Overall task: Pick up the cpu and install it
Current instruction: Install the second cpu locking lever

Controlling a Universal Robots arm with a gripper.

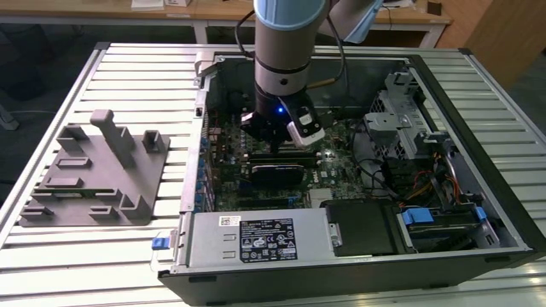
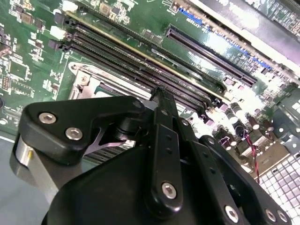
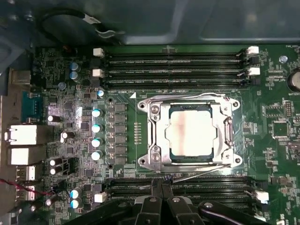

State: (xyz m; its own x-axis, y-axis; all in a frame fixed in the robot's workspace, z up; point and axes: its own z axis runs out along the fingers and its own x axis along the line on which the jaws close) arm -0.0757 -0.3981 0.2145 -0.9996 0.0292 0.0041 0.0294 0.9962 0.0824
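While hanging low inside the case point(image 1: 503, 211), pointing the gripper point(image 3: 161, 183) straight down at the board point(image 3: 276, 154), with fingers point(image 3: 158, 191) pressed together and clasping nothing. Hovering with the tips over a bank of memory slots point(image 3: 211, 187), whether touching them or not being impossible to tell. Lying just beyond the fingertips and apart from them: the cpu point(image 3: 192, 133), sitting flat in its socket point(image 3: 157, 136), silvery top facing up. Crossing between tips and cpu: a thin lever point(image 3: 206, 172), running slantwise along the socket's near edge. Standing farther off, past the cpu: more slots point(image 3: 173, 61) and a looping black cable point(image 3: 70, 16). Crowding off to one side of the fingers: a row of capacitors point(image 3: 96, 133) and metal ports point(image 3: 21, 136). Resting well away from the fingers, outside the case: a grey tray point(image 1: 94, 179) on the slatted table point(image 1: 51, 96).
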